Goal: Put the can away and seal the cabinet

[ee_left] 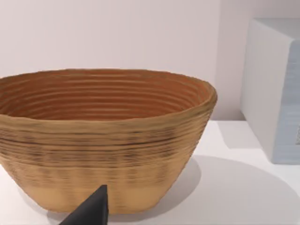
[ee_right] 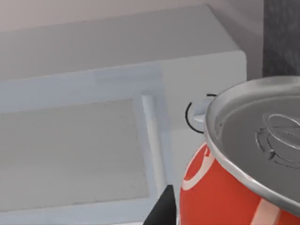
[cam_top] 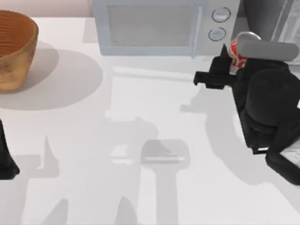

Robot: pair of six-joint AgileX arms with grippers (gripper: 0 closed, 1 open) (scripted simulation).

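The red can (cam_top: 236,55) with its silver top is held off the table at the back right, my right gripper (cam_top: 229,69) shut on it. It hangs just in front of the gap between the microwave and the dark grey speckled cabinet (cam_top: 267,16) in the back right corner. Up close in the right wrist view, the can (ee_right: 234,187) has the microwave and the cabinet (ee_right: 281,37) behind it. I cannot tell whether the cabinet's door stands open. My left arm (cam_top: 7,159) is parked at the table's left edge.
A pale grey microwave (cam_top: 154,26) with two round knobs stands at the back centre. A woven basket (cam_top: 14,47) sits at the back left, and my left wrist view shows the basket (ee_left: 103,136) close ahead.
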